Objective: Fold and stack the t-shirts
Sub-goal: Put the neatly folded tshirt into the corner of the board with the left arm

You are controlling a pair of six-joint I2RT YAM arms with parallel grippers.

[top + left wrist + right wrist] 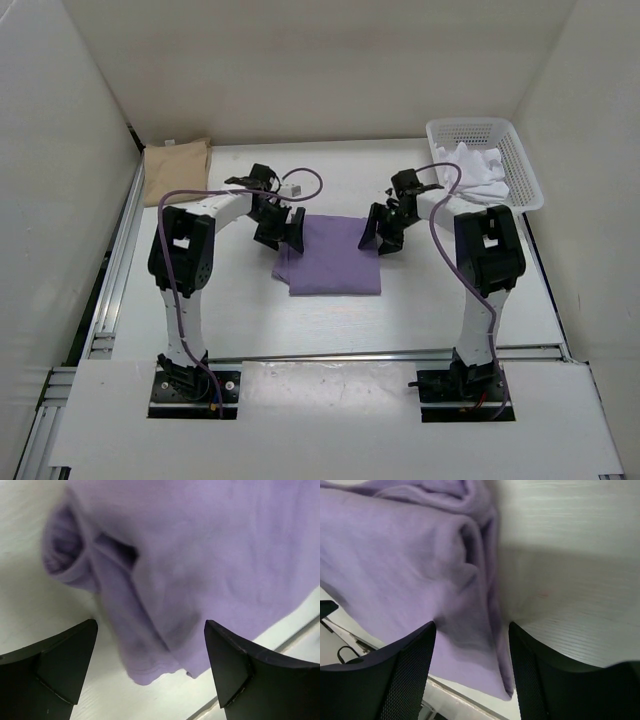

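The lavender t-shirt lies folded into a rectangle in the middle of the table. My left gripper hovers at its back left corner, jaws wide open. In the left wrist view that gripper straddles the shirt's rolled corner without pinching it. At the back right corner, my right gripper stands open too. Its jaws frame the folded edge of the shirt from above. The tan t-shirt lies folded at the back left. A white t-shirt sits crumpled in the basket.
The white perforated basket stands at the back right corner. White walls close in the table on three sides. An aluminium rail runs along the left edge and another along the front.
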